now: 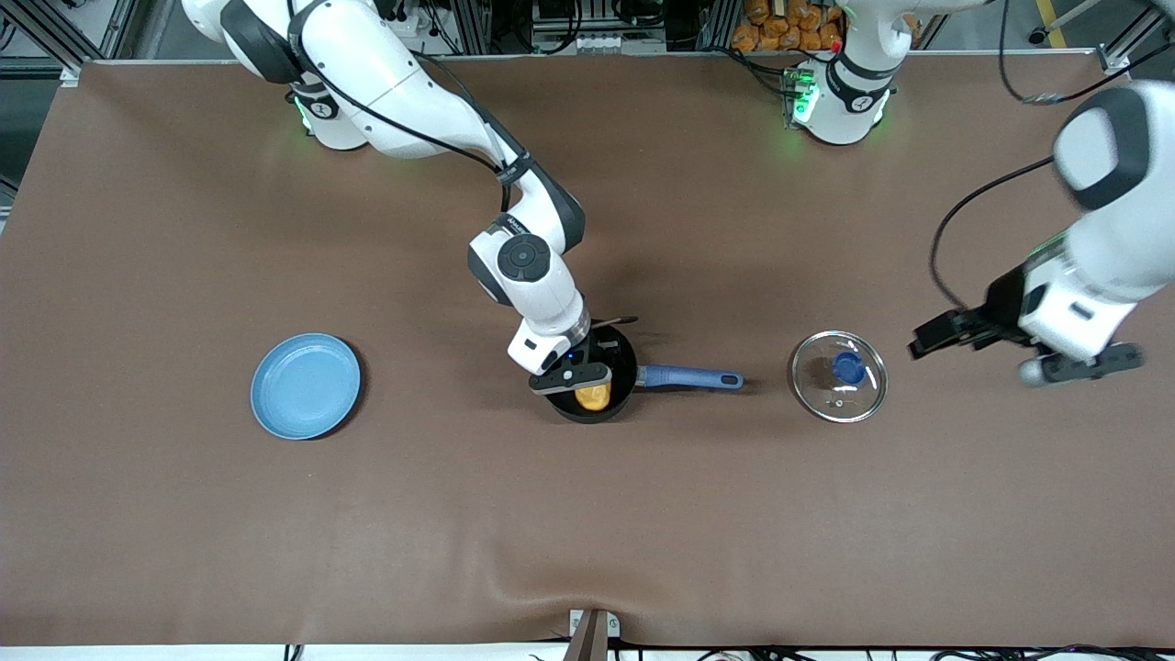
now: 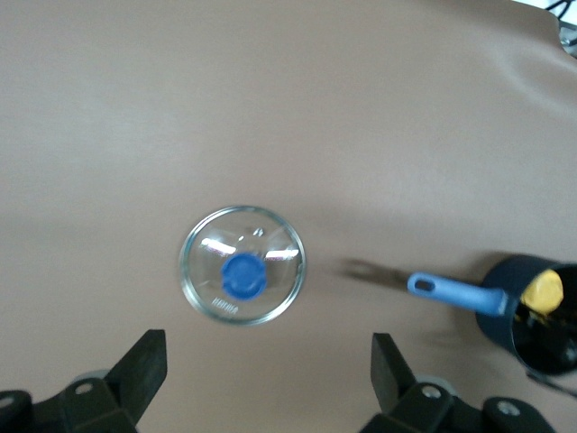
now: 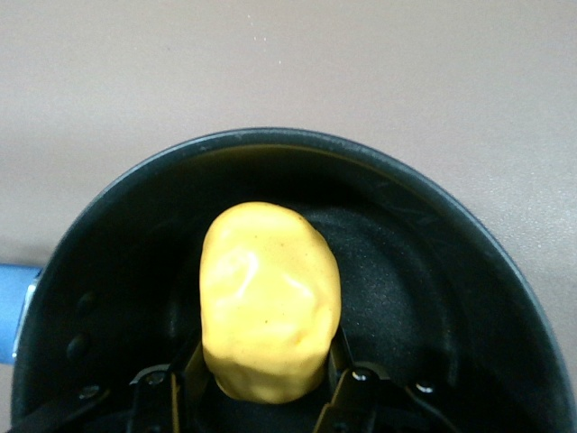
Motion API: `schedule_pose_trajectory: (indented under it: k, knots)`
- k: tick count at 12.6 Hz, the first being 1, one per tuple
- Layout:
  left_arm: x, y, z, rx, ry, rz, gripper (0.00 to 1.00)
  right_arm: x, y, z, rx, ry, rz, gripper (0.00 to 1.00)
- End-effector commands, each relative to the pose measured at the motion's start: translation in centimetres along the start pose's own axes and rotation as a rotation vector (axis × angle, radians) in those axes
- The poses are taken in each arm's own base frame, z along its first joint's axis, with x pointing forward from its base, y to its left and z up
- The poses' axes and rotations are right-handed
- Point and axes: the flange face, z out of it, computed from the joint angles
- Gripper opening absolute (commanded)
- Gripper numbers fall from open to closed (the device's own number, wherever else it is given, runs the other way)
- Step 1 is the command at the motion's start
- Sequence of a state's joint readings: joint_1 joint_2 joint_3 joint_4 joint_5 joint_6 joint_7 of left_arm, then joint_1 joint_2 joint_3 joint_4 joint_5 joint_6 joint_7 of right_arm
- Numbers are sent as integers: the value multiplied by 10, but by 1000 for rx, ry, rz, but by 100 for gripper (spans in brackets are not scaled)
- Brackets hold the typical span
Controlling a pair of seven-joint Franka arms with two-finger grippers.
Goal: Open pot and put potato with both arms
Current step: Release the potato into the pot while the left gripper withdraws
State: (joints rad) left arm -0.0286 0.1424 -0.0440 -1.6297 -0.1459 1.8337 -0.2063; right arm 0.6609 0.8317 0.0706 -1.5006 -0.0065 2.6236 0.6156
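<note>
- my right gripper [image 1: 587,390] hangs over the pot [image 1: 613,367], jaws clamped on the potato [image 3: 269,299], directly above the pan floor.
- my left gripper [image 2: 266,365] is moving, open, over the bench [image 1: 587,514], beside the glass lid [image 1: 839,376].

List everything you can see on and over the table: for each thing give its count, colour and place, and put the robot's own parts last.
pot: one, black with a long blue handle, mid-table, lid off.
potato: one, yellow-orange, over the pot's opening, gripped by the right claw.
glass lid: one, clear with a blue knob, flat on the table past the tip of the pot's handle, toward the left arm's end.
plate: one, light blue, toward the right arm's end of the table.
table: one, brown cover, under everything.
right claw: one, black, over the pot, shut on the potato.
left claw: one, black, open, over the table beside the glass lid, holding nothing.
</note>
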Motion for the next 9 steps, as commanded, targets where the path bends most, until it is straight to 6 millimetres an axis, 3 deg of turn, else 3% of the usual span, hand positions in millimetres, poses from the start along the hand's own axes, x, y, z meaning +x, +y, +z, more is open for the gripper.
schedule_pose_trajectory:
  k: [1,2,3,5,9]
  knots:
    - [-11,9,-59,59,-37,38,100,1,8,18,-16,-5,-11,37]
    - [-16,7,-72,70,-36,42,100,2,8,18,-18,-3,-21,86]
    - [-23,8,-86,68,-17,53,100,4,11,17,-20,0,-22,100]
    - [-43,13,-107,60,-10,63,100,10,12,9,-15,10,-46,100]
    - [-61,14,-110,71,-58,80,100,25,6,-22,0,31,-35,100]
